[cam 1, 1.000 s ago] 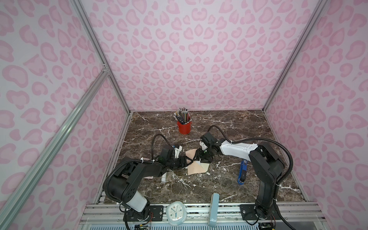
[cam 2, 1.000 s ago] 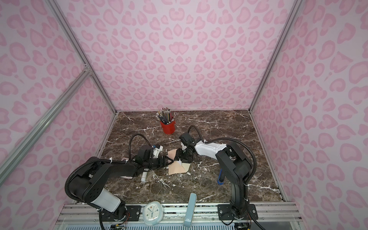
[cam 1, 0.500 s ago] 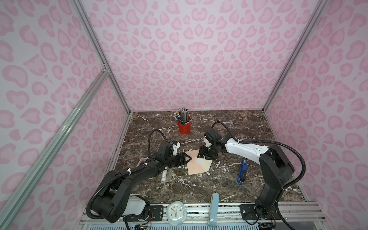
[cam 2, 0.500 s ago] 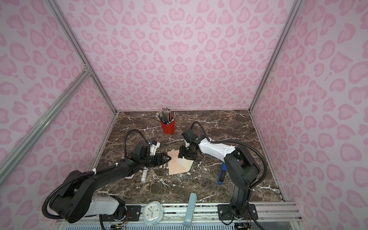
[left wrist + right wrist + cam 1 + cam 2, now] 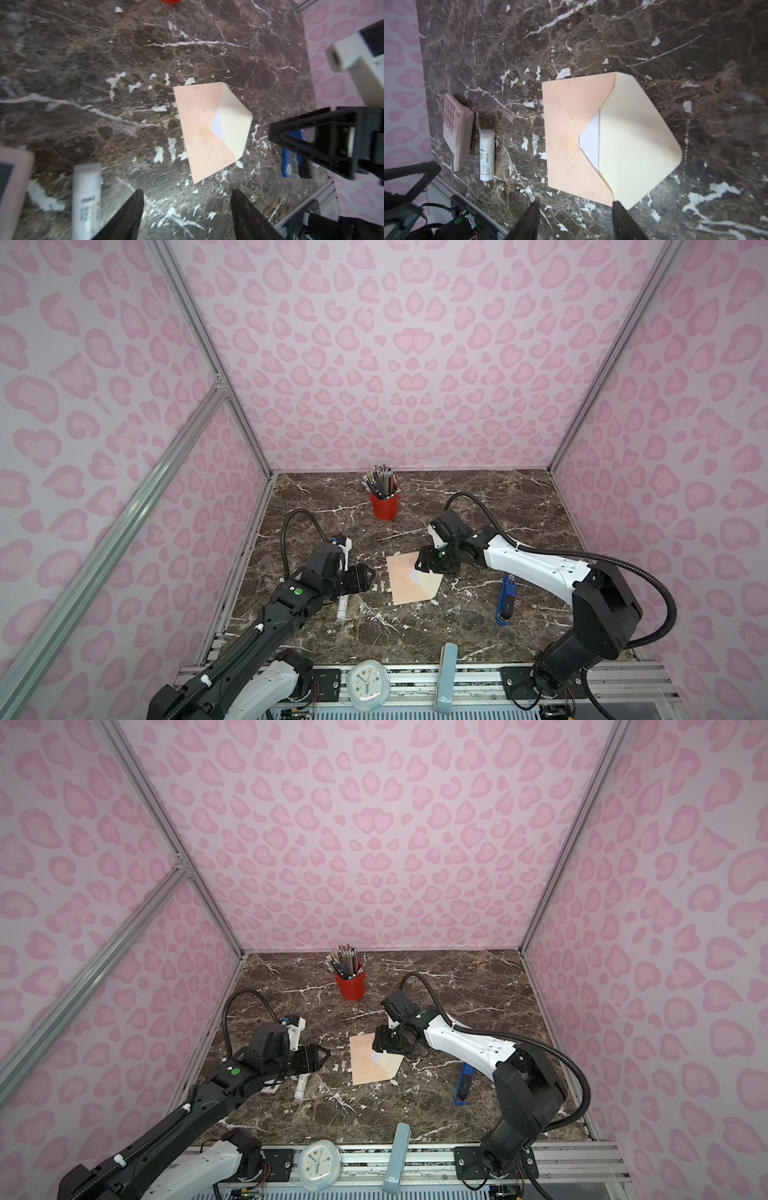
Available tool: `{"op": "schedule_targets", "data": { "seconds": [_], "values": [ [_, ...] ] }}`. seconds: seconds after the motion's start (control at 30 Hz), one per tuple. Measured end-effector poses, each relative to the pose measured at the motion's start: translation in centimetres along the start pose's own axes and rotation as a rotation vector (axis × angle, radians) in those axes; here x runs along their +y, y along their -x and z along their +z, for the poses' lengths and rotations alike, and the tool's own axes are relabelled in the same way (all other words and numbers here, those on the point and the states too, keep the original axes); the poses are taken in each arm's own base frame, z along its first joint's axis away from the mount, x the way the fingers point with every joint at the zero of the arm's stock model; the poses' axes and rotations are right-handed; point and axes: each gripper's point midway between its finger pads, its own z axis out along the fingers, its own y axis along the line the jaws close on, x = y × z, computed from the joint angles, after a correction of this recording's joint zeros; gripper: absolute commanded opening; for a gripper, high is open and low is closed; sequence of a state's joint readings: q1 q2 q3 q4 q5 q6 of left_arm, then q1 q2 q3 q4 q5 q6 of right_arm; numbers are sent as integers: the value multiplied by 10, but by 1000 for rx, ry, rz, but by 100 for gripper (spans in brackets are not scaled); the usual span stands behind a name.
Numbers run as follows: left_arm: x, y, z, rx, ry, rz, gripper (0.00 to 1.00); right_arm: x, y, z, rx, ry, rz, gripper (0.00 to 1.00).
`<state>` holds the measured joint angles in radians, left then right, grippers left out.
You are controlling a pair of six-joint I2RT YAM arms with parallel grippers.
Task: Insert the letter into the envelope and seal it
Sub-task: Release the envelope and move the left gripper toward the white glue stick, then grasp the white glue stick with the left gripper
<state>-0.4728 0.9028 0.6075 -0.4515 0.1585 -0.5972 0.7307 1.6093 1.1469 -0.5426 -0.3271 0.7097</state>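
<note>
The peach-pink envelope (image 5: 405, 583) (image 5: 368, 1065) lies flat mid-table, its cream flap (image 5: 633, 141) (image 5: 232, 124) open and spread toward the right arm. A white corner of the letter (image 5: 590, 139) (image 5: 218, 124) shows at the mouth, the rest hidden inside. My left gripper (image 5: 368, 577) (image 5: 187, 193) hovers open a little to the left of the envelope, with nothing in it. At the envelope's far right corner my right gripper (image 5: 422, 566) (image 5: 574, 204) is open and empty too, its fingertips well above the paper.
A white glue stick (image 5: 343, 608) (image 5: 486, 154) and a pink calculator (image 5: 456, 131) lie under the left arm. A red cup of pencils (image 5: 384, 506) stands at the back. A blue tool (image 5: 507, 601) lies right of the envelope. A clock (image 5: 365, 684) sits on the front rail.
The left arm has lifted and its gripper has drawn back off the envelope's left edge. The right gripper has risen over the envelope's far corner. The envelope lies uncovered.
</note>
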Motion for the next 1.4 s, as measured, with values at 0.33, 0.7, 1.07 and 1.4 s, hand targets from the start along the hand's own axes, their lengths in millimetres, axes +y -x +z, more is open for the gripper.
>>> {"op": "schedule_targets", "data": {
  "seconds": [0.33, 0.7, 1.07, 1.4],
  "values": [
    [47, -27, 8, 118, 256, -38, 66, 28, -27, -13, -61, 42, -161, 56],
    [81, -38, 22, 221, 463, -25, 60, 16, -42, -10, -82, 39, -188, 56],
    [89, -45, 35, 288, 503, 2, 53, 10, -47, -8, -77, 35, -188, 56],
    [92, -48, 47, 322, 514, 26, 45, 11, -47, -12, -87, 44, -193, 56]
  ]
}}
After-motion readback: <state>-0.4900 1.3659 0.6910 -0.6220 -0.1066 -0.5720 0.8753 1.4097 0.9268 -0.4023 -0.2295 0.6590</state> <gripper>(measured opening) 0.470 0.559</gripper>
